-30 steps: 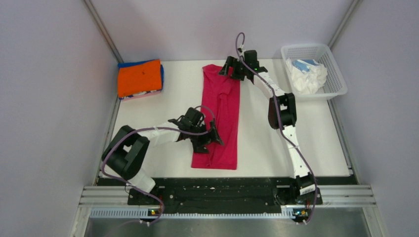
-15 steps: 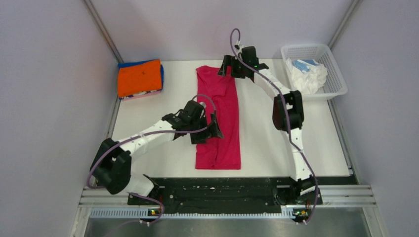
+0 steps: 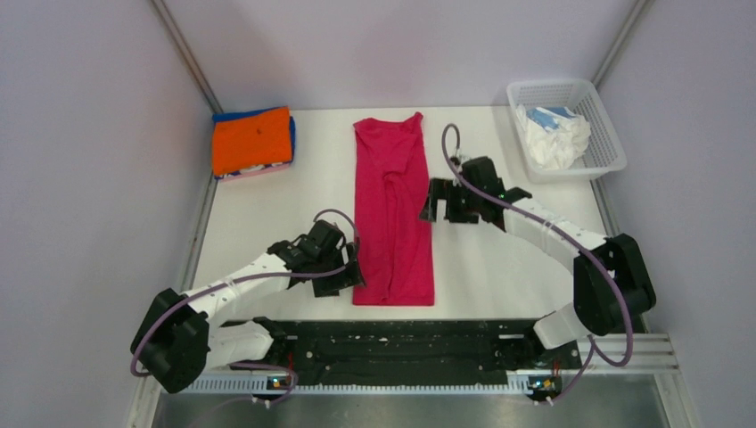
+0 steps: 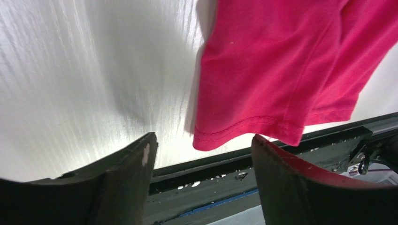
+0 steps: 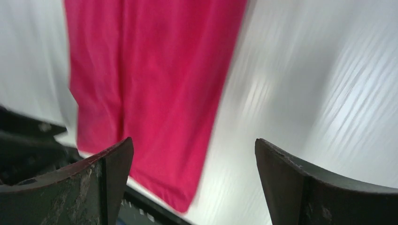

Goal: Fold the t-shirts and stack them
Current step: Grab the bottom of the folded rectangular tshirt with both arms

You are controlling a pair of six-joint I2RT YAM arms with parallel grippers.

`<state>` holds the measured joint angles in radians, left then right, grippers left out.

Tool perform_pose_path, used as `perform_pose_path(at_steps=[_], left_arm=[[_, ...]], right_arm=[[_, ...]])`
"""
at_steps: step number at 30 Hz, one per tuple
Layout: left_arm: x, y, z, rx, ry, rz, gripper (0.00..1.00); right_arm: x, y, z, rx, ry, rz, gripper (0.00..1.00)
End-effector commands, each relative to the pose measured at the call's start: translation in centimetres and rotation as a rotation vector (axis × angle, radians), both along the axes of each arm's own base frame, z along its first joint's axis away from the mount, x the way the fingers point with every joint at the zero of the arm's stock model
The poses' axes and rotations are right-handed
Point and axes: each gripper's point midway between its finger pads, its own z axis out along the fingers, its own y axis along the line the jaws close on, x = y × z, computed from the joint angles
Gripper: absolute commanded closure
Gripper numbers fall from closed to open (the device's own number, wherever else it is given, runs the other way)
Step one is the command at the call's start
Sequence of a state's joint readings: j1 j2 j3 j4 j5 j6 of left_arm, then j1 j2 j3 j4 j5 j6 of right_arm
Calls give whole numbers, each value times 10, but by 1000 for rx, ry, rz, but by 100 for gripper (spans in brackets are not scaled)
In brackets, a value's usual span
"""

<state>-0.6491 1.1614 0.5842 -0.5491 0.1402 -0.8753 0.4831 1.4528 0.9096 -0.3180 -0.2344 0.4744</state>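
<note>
Top external view: crimson-pink t-shirt [image 3: 392,214], folded into a narrow strip, lies flat on the table [image 3: 267,214], neckline far. Left gripper [image 3: 352,278] by its near-left corner, right gripper [image 3: 431,201] beside its right edge, both spread, empty.

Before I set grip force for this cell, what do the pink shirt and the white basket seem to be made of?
The pink shirt: soft knit cloth, perhaps cotton, matte; it lies limp with shallow creases, and the left wrist view shows a stitched hem. The white basket: likely rigid moulded plastic; its walls are an even open mesh under a straight rim; sheen too small to tell.
</note>
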Motion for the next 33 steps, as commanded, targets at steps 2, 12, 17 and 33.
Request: perform_pose_path(at_steps=[2, 12, 17, 33], left_arm=[[-2, -16, -6, -69, 31, -44, 32], [0, -11, -20, -58, -8, -44, 48], [-1, -19, -23, -83, 21, -62, 64], [-34, -16, -21, -159, 60, 36, 100]], right_arm=[[-97, 6, -28, -12, 151, 93, 3], [-152, 15, -52, 83, 275, 128, 30], [-158, 18, -63, 86, 305, 127, 42], [-186, 27, -71, 106, 349, 196, 100]])
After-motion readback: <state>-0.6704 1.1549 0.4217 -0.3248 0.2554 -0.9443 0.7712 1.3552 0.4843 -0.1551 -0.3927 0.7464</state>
